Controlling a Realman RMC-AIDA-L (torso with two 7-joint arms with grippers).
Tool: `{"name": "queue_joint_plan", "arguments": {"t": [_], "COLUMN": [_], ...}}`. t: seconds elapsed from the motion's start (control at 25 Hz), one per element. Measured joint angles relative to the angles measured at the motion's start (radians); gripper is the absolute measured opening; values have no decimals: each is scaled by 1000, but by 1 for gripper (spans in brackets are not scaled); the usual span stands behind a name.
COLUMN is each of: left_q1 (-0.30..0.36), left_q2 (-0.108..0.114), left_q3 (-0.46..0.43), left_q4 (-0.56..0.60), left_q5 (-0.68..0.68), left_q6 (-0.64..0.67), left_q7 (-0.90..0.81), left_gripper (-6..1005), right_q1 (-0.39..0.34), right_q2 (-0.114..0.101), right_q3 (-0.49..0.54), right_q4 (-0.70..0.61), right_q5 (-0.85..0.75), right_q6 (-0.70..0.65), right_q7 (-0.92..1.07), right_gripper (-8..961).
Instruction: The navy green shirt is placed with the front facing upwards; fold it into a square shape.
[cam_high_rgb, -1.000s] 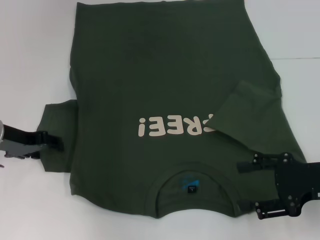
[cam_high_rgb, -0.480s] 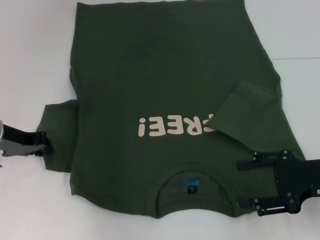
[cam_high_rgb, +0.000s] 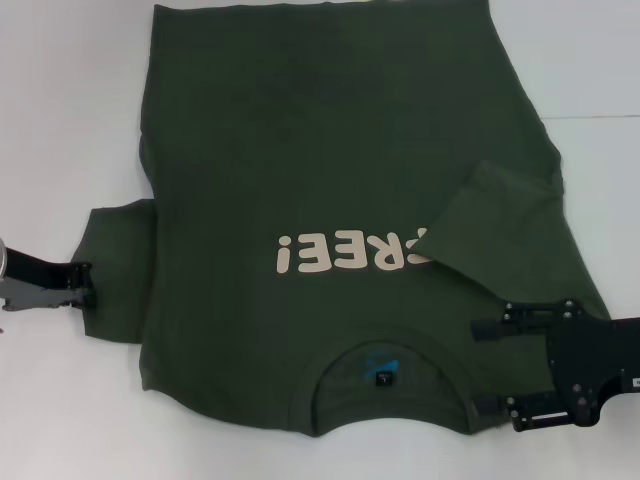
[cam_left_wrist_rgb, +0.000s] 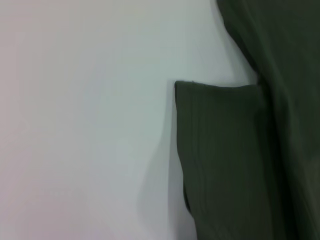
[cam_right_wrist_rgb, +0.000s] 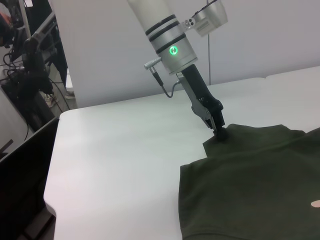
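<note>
My left gripper has slid outward over the last second, from over the sleeve to its outer hem; my right gripper has hardly shifted. At the left, my jaws look pinched down on the sleeve edge, and the right wrist view shows their tips biting the cloth corner there. At the right, my jaws stand wide apart, one finger on the shoulder and the other near the collar edge, gripping nothing.

The shirt lies flat on the white tabletop, front up, collar toward me, so the cream lettering reads upside down. Its far-right sleeve is already turned in over the chest; the left sleeve is partly tucked beneath the body.

I judge pulling the tucked sleeve out flat to be the step in hand. Next I should pull this sleeve outward, away from the body, keeping the cloth taut so no crease bunches.

The fabric is a soft, matte olive knit, limp, with ribbing at the round collar and a small label inside.
</note>
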Motion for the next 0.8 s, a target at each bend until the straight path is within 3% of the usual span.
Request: {"name": "queue_joint_plan", "arguments": {"t": [0.28, 0.56, 0.8], "left_q1": [34, 91, 102], "left_q2": [-4, 5, 3], "left_q3": [60, 17, 9], "left_q4": [47, 125, 149], "left_q5": [2, 3, 3], "left_q6": [-32, -71, -119], "left_q7": [8, 19, 49], "left_gripper": [25, 24, 24], "right_q1": [0, -1, 0], "right_q2": [2, 2, 2], "right_q3": [0, 3, 1], "right_q4": [0, 9, 37], "right_q5": [0, 0, 0], "right_q6": [13, 20, 34], "right_q7": [0, 0, -1], "right_gripper": [816, 815, 816]}}
